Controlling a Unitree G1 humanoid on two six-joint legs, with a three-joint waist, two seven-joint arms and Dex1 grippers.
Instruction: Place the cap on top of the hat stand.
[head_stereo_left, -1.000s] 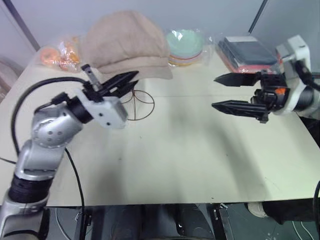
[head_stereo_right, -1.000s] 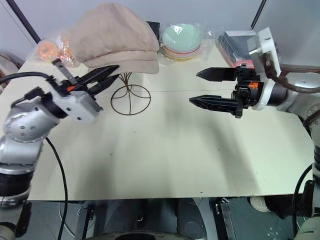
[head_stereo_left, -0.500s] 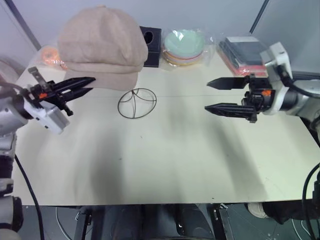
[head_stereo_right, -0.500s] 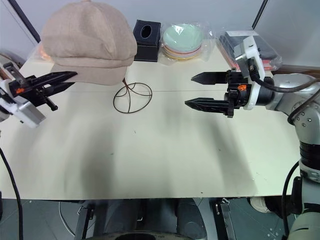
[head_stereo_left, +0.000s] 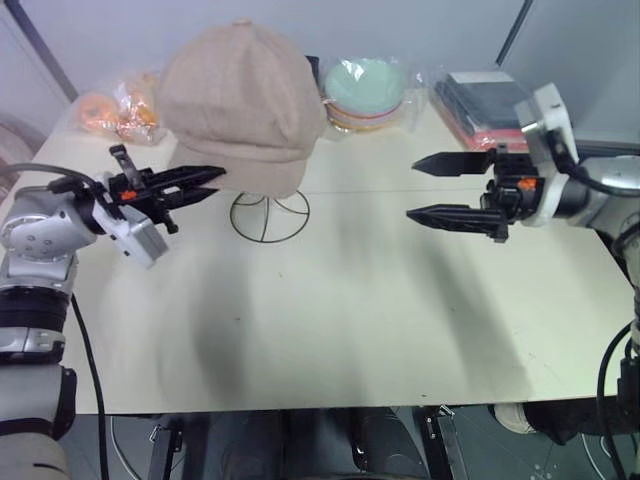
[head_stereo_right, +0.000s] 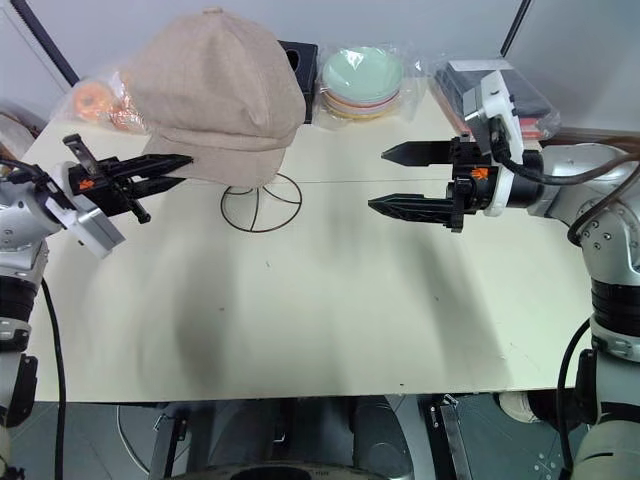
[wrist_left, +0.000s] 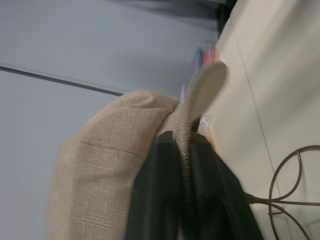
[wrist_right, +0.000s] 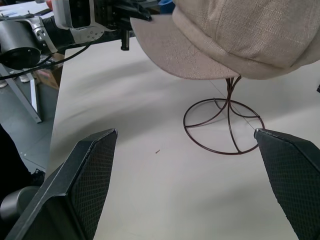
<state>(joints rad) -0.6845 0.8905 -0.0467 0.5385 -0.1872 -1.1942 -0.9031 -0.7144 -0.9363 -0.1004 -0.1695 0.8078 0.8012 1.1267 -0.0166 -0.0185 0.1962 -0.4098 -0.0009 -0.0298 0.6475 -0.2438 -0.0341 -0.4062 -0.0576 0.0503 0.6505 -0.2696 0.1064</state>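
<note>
The beige cap (head_stereo_left: 240, 105) sits over the head of the dark wire hat stand, hiding the cage. Below it show the stem (wrist_right: 230, 90) and the ring base (head_stereo_left: 268, 215). My left gripper (head_stereo_left: 205, 185) reaches level from the left to the cap's brim. In the left wrist view the brim edge (wrist_left: 186, 125) runs between its two black fingers (wrist_left: 155, 200), which hug it on both sides. My right gripper (head_stereo_left: 412, 190) hovers to the right of the stand, pointing at it. It is wide open and holds nothing.
Along the back edge of the cream table (head_stereo_left: 350, 320) lie orange snack bags (head_stereo_left: 115, 105), a black tissue box (head_stereo_right: 297, 55) behind the cap, wrapped green bowls (head_stereo_left: 367, 85) and a dark packet (head_stereo_left: 490, 100). The table's front half is bare.
The camera stayed still. My left gripper has drawn out to the left of the stand, still at the brim. The cap now hangs lower over the stand. The right gripper has stayed in place.
</note>
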